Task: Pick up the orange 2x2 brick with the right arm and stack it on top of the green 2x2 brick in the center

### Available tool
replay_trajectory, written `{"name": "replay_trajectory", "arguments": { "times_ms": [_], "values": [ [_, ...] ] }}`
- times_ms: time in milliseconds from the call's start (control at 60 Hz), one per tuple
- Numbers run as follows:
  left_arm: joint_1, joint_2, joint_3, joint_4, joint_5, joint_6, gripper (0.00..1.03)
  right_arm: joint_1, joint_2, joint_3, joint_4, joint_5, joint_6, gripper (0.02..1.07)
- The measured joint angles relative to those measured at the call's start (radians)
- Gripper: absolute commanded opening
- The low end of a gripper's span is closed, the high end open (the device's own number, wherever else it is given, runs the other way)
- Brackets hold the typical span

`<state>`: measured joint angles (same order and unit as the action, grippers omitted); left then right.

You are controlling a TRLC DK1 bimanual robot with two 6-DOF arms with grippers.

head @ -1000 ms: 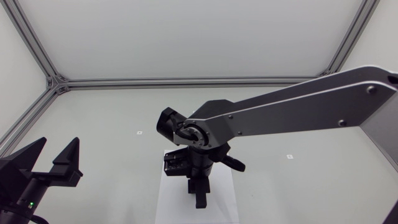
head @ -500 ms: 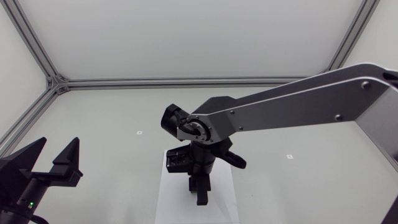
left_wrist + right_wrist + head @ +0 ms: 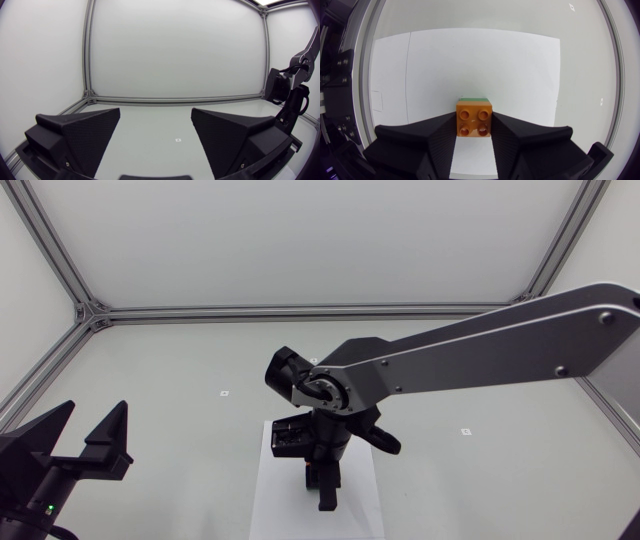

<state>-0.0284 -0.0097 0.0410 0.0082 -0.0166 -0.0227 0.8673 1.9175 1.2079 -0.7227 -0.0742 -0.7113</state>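
Observation:
In the right wrist view the orange 2x2 brick (image 3: 474,118) sits studs-up between the fingers of my right gripper (image 3: 474,126), which is shut on it. A thin strip of the green brick (image 3: 475,99) shows just past the orange one's far edge, directly under it. Both lie over the white sheet (image 3: 470,60). From the head view my right arm comes in from the right, and its gripper (image 3: 325,498) points down over the sheet (image 3: 275,500), hiding both bricks. At the table's near left, my left gripper (image 3: 92,418) stands open and empty.
Aluminium frame rails (image 3: 300,311) run along the table's far and side edges. Small white marks (image 3: 224,393) (image 3: 465,431) lie on the table surface. The left wrist view shows my right arm (image 3: 290,100) off to one side, beyond the open left gripper (image 3: 155,135).
My right arm's wrist has shifted slightly to the right over the white sheet, still holding the orange brick. The left arm has not moved.

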Motion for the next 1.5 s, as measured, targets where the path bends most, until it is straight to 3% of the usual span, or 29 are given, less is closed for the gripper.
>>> {"name": "replay_trajectory", "arguments": {
  "times_ms": [567,717,817,867,1500],
  "values": [
    [0.0,0.0,0.0,0.0,0.0,0.0,0.99,0.022,-0.017,-0.003,0.0,0.043,0.008,0.21],
    [0.0,0.0,0.0,0.0,0.0,0.0,0.99,0.023,-0.019,-0.003,-0.001,0.045,0.012,0.32],
    [0.0,0.0,0.0,0.0,0.0,0.0,0.99,0.023,-0.02,-0.003,-0.001,0.045,0.021,0.51],
    [0.0,0.0,0.0,0.0,0.0,0.0,0.99,0.023,-0.02,-0.003,-0.001,0.046,0.024,0.55],
    [0.0,0.0,0.0,0.0,0.0,0.0,0.99,0.023,-0.001,-0.047,-0.018,0.069,0.031,0.54]
  ]
}}
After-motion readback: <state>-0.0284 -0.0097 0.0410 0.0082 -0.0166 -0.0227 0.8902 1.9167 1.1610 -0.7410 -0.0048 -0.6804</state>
